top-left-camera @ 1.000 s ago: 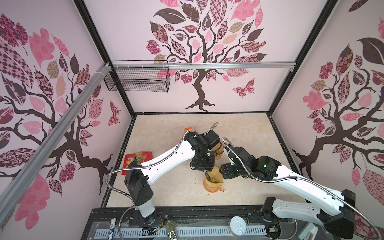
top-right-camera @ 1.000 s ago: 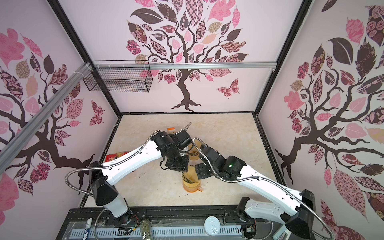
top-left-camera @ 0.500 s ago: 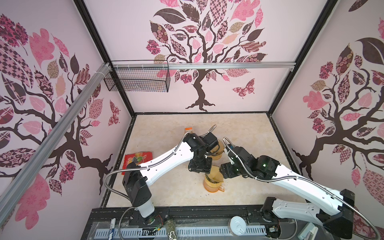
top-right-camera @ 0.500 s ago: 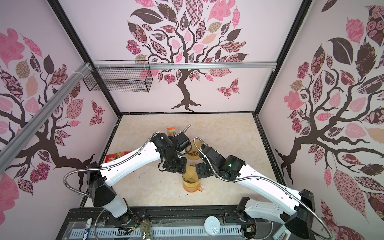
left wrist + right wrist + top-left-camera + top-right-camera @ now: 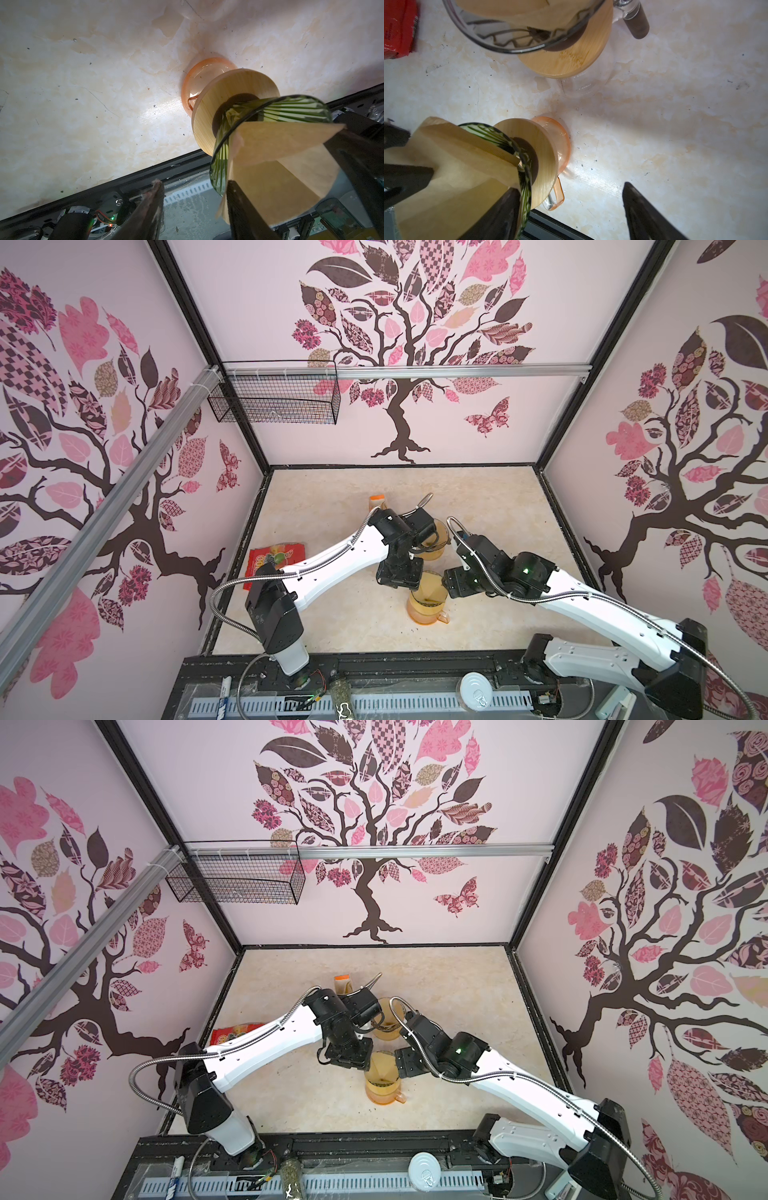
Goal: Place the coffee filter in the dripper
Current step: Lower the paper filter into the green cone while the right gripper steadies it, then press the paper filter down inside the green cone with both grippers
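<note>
The green ribbed glass dripper (image 5: 291,108) with its wooden collar stands on an orange mug (image 5: 199,72) near the table's front, seen in both top views (image 5: 428,599) (image 5: 382,1073). The brown paper coffee filter (image 5: 280,145) (image 5: 456,166) sits in its cone, opened out, and sticks far out above the rim. My left gripper (image 5: 193,184) is open beside the dripper with nothing between its fingers; one finger (image 5: 239,207) is right against the filter's edge. My right gripper (image 5: 570,187) is open. One of its fingers (image 5: 500,214) is at the filter by the rim, the other over bare table.
A second dripper with a filter sits on a clear glass carafe (image 5: 581,87) (image 5: 434,539) just behind. A red packet (image 5: 276,558) lies at the left and an orange-capped bottle (image 5: 377,502) stands behind my left arm. The black front rail (image 5: 145,176) runs close by.
My left gripper has drawn slightly back from over the dripper toward the left, and the filter stays in the cone. The right arm has held still.
</note>
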`<state>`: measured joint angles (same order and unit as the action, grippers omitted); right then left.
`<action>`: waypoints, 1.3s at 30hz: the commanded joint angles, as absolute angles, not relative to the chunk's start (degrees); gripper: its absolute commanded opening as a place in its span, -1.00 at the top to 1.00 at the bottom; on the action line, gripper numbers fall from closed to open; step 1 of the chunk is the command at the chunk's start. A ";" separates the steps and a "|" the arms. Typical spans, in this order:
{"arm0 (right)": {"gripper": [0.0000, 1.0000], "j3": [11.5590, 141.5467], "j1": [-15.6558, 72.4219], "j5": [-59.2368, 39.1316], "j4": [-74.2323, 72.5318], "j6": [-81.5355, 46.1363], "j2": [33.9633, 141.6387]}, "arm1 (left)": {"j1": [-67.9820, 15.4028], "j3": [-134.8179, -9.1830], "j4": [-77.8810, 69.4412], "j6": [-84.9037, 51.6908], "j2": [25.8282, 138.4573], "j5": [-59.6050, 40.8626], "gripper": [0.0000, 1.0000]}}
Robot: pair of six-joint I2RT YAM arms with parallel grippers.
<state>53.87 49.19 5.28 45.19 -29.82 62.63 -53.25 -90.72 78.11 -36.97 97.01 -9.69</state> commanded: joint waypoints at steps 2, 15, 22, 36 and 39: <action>-0.57 54.25 48.59 5.12 45.53 -29.80 63.19 | -53.17 -88.94 77.56 -35.86 98.05 -9.32 -0.03; -0.57 53.63 48.31 3.88 45.09 -29.14 62.86 | -53.17 -88.85 76.92 -35.71 99.90 -8.66 -0.03; -0.62 56.30 48.36 1.41 45.56 -27.27 61.96 | -53.17 -89.29 77.27 -35.34 100.07 -8.58 -0.03; -0.66 55.59 48.36 -1.62 44.81 -25.84 65.53 | -53.17 -89.26 77.25 -35.24 100.25 -8.34 -0.05; -0.66 55.13 48.39 -0.79 44.91 -26.10 65.83 | -53.17 -89.03 77.17 -35.16 100.37 -8.17 -0.06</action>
<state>54.11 48.56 -1.32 44.58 -26.79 65.08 -53.25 -90.17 76.99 -35.92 100.03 -9.21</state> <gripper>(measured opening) 0.831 0.527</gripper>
